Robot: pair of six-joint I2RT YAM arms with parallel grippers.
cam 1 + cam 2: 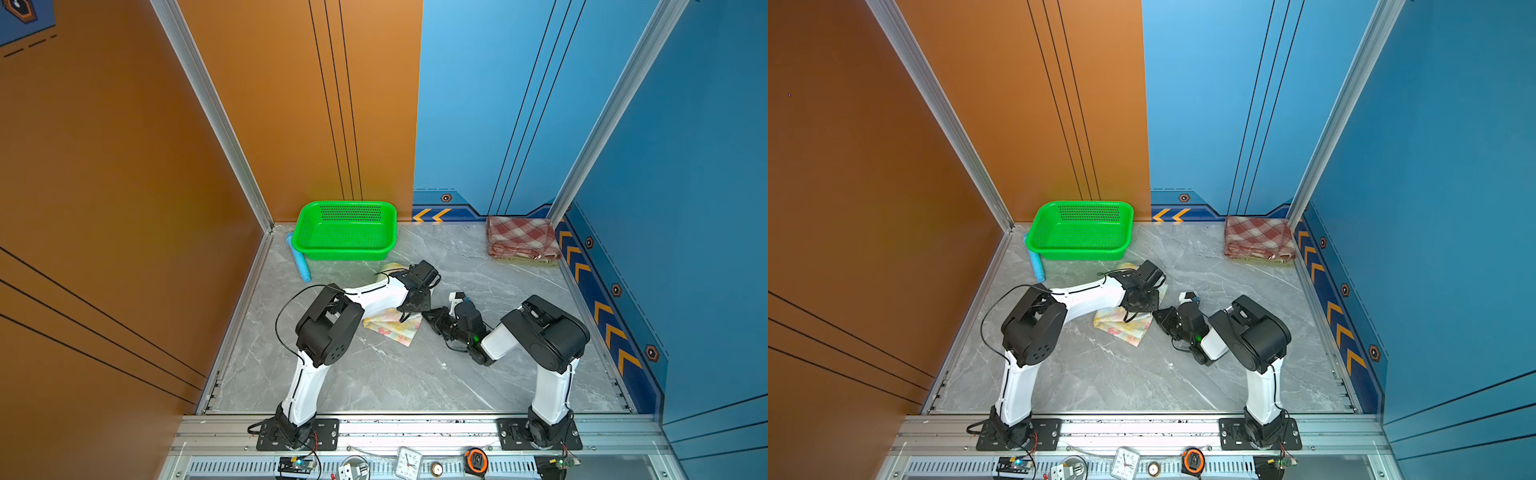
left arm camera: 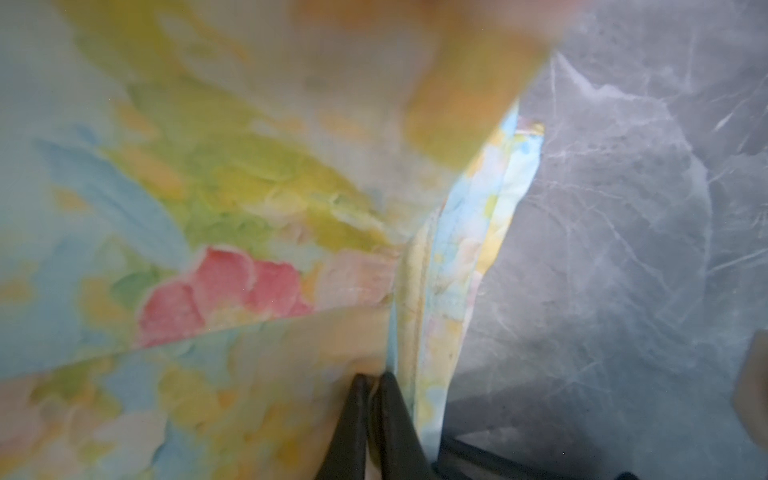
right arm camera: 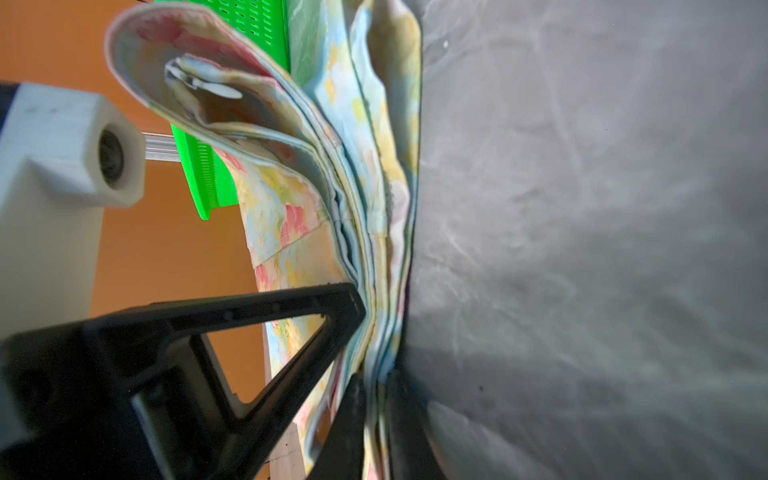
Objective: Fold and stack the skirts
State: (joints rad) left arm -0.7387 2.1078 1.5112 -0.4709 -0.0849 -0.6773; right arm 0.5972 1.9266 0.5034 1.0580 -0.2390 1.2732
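Grey marble tabletop (image 1: 415, 374), orange-blue walls (image 1: 291, 104), left pincer (image 2: 374, 376) closed, right pincer (image 3: 376, 376) gripping floral skirt (image 1: 392, 328)

No words could be read. A small white square clock (image 1: 408, 462) (image 1: 1125, 462) on the front metal rail carried black numerals round its dial, too small to read with certainty. Two orange chevron arrows (image 1: 432, 215) (image 1: 1170, 215) on the dark blue band of the back wall pointed left. A row of orange chevrons (image 1: 604, 316) (image 1: 1337, 316) ran along the blue right wall's band, between small hexagon badges (image 1: 616, 290). The orange-and-black tape measure (image 1: 476, 459) (image 1: 1193, 460) bore a label that stayed illegible.
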